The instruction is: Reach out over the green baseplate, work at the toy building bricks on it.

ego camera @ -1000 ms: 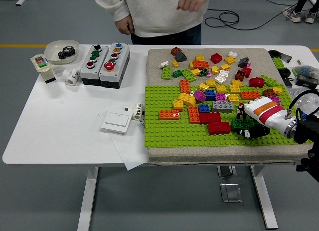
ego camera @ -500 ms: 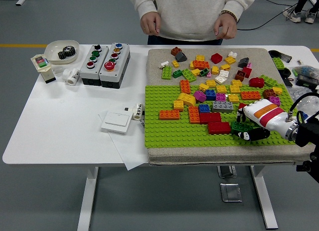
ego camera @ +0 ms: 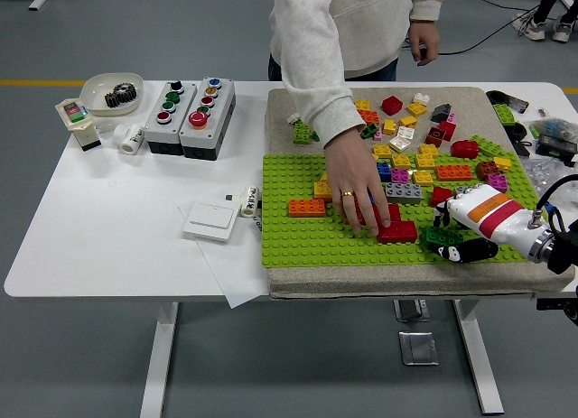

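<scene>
Right hand (ego camera: pixel 456 240) reaches in from the table's right edge and sits low over the near right part of the green baseplate (ego camera: pixel 293 233), white-and-orange back uppermost. Its black fingers (ego camera: pixel 470 251) curl down around a dark green brick (ego camera: pixel 440 235) at the baseplate's near edge; the grip looks closed on it, though the fingertips partly hide the contact. Just to the left of the hand lies a red brick (ego camera: pixel 397 231), and a person's hand (ego camera: pixel 359 188) reaches across from the far side, fingers spread and pressing on that red brick and its neighbours. An orange brick (ego camera: pixel 306 207) lies near the baseplate's left edge, well apart from both hands. Loose bricks crowd the far part of the grey mat (ego camera: pixel 284 106). Bare studs remain along the baseplate's near left corner. Left arm is out of frame.
</scene>
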Action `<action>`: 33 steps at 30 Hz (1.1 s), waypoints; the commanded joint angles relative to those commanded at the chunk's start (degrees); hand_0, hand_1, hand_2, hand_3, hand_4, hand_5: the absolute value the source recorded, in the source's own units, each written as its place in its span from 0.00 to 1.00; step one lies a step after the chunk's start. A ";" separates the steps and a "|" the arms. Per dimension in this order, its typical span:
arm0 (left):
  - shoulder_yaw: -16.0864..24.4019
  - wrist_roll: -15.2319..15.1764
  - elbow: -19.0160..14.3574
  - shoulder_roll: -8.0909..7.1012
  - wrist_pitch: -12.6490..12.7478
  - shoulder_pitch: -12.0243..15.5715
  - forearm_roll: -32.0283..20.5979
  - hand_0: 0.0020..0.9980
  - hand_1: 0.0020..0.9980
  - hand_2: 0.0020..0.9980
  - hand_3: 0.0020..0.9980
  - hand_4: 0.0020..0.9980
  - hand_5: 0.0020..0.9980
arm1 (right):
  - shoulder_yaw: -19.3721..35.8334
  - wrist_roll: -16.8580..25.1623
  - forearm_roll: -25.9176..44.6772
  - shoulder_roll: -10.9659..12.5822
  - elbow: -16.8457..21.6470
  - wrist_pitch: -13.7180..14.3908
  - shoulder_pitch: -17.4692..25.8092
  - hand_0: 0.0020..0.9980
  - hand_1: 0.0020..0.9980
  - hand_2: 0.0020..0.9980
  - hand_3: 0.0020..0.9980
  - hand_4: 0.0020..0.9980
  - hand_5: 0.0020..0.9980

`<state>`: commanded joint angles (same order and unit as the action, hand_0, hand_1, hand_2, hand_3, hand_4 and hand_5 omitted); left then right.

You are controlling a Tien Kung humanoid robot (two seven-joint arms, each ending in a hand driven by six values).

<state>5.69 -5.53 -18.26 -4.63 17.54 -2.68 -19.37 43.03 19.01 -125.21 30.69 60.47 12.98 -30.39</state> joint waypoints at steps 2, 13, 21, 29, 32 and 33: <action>-0.02 0.00 -0.01 0.00 0.00 -0.04 -0.04 0.65 0.75 0.77 0.58 0.66 0.61 | -0.16 0.87 0.08 0.10 -0.21 0.80 0.10 0.21 0.39 0.48 0.49 0.67 0.50; -0.07 0.01 -0.04 0.02 0.02 -0.24 -0.14 0.65 0.75 0.77 0.58 0.66 0.61 | -1.48 3.81 0.70 0.40 -1.16 3.83 0.01 0.21 0.39 0.48 0.49 0.67 0.49; -0.05 0.05 -0.09 0.01 0.05 -0.41 -0.09 0.65 0.75 0.77 0.58 0.66 0.61 | -3.70 6.31 0.14 0.30 -2.48 7.10 -0.88 0.21 0.39 0.48 0.49 0.67 0.49; -0.09 0.10 -0.14 0.00 0.08 -0.51 -0.16 0.65 0.75 0.77 0.58 0.66 0.61 | -5.68 8.26 -2.77 0.13 -3.66 10.85 -2.23 0.21 0.39 0.48 0.49 0.66 0.49; -0.07 0.11 -0.16 -0.02 0.09 -0.54 -0.10 0.65 0.75 0.77 0.58 0.66 0.61 | -6.26 8.47 -3.70 0.09 -3.87 11.41 -2.63 0.21 0.39 0.48 0.49 0.65 0.48; -0.07 0.11 -0.16 -0.02 0.10 -0.56 -0.12 0.65 0.75 0.77 0.58 0.66 0.61 | -6.46 8.50 -3.88 0.07 -3.98 11.55 -2.77 0.21 0.39 0.48 0.49 0.65 0.48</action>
<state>5.62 -5.42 -18.42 -4.65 17.64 -3.23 -19.49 36.57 27.52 -129.09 30.75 56.48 24.52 -33.15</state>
